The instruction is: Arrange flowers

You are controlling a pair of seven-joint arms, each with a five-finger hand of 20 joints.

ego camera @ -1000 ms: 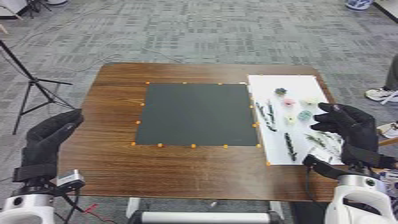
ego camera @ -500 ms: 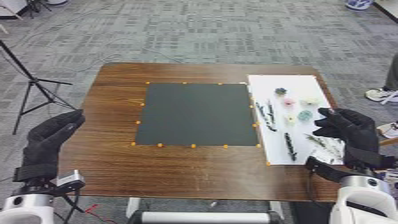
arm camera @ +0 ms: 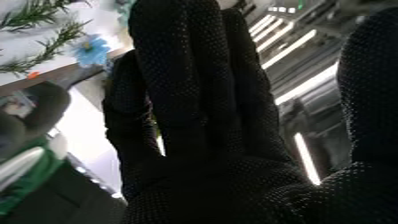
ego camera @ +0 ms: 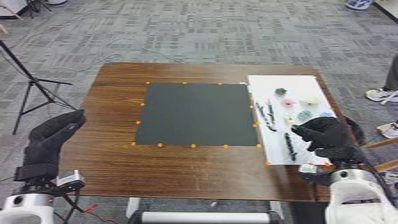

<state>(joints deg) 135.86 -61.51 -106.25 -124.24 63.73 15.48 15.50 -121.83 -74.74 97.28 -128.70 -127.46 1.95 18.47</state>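
My right hand (ego camera: 327,134) is over the near right part of the white board (ego camera: 302,82), covering the green sprigs. In the right wrist view my right hand (arm camera: 209,120) is open and holds nothing, with the thumb apart; a blue flower (arm camera: 91,49) and green sprigs (arm camera: 53,42) lie beyond its fingers. On the board are a pink flower (ego camera: 288,102), a cream flower (ego camera: 309,101), a teal flower (ego camera: 305,116), a dark flower (ego camera: 281,91) and dark stems (ego camera: 290,145). My left hand (ego camera: 55,132), open, is at the table's left edge.
A dark square sheet (ego camera: 195,115) lies mid-table, left of the white board, with orange markers around it. Brown wooden table (ego camera: 178,172) surrounds both. A black tripod (ego camera: 34,80) stands on the floor to the left.
The right hand has come down and turned, and is now lower over the sprigs. The left hand has hardly moved.
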